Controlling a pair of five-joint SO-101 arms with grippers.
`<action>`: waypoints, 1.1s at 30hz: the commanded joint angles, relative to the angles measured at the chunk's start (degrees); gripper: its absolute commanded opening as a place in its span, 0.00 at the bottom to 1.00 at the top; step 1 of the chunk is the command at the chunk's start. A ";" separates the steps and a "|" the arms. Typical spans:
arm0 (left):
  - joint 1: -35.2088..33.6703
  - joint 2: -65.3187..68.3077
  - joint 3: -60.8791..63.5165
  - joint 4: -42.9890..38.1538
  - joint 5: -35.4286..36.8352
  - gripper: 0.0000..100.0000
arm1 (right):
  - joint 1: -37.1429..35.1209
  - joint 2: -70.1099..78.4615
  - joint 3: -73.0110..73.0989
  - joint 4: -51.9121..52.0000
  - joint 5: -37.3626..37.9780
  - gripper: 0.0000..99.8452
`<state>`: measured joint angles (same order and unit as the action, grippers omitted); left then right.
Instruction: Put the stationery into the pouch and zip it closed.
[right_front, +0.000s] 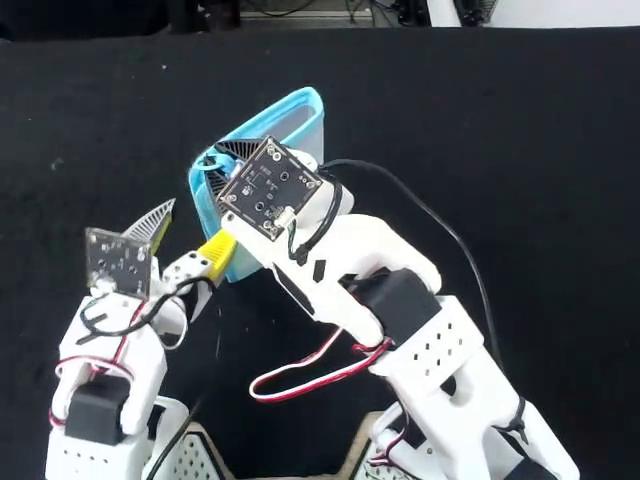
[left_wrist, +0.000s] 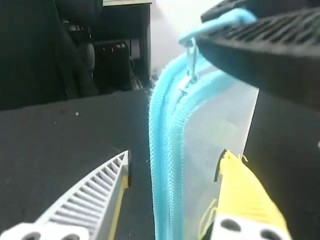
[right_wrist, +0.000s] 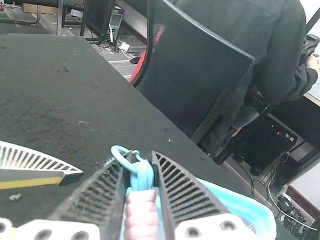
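Note:
A light-blue translucent pouch (right_front: 290, 125) hangs from my right gripper above the black table. At its left end my right gripper (right_front: 215, 160) is shut on the blue zipper pull cord (right_wrist: 139, 172), black ribbed fingers (right_wrist: 175, 187) pressed on either side. The metal zipper pull (left_wrist: 191, 55) hangs under that gripper on the zipper track. My left gripper (right_front: 197, 225) is open and straddles the pouch's near edge (left_wrist: 162, 165): white ribbed finger (left_wrist: 95, 200) on the outside, yellow finger (left_wrist: 245, 195) against the clear wall. What lies inside the pouch is hidden.
The black tabletop (right_front: 520, 150) stretches to the right of and behind the pouch. A red and white cable loop (right_front: 310, 370) hangs from the right arm near the table's front. A chair (right_wrist: 200, 75) and a person stand beyond the table's far edge.

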<state>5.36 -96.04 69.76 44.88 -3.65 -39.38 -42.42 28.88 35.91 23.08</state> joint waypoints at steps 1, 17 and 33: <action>0.92 5.80 -0.75 -4.22 0.79 0.28 | 0.70 0.04 -1.27 -1.85 0.26 0.01; 1.27 5.45 -1.54 1.23 0.53 0.14 | 0.97 0.04 -1.27 -1.85 0.26 0.01; 0.75 -6.59 -3.12 10.02 -2.73 0.03 | 0.97 0.04 -1.27 -1.85 0.26 0.01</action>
<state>5.80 -103.43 69.49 54.20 -3.56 -39.30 -42.42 28.88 35.82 23.08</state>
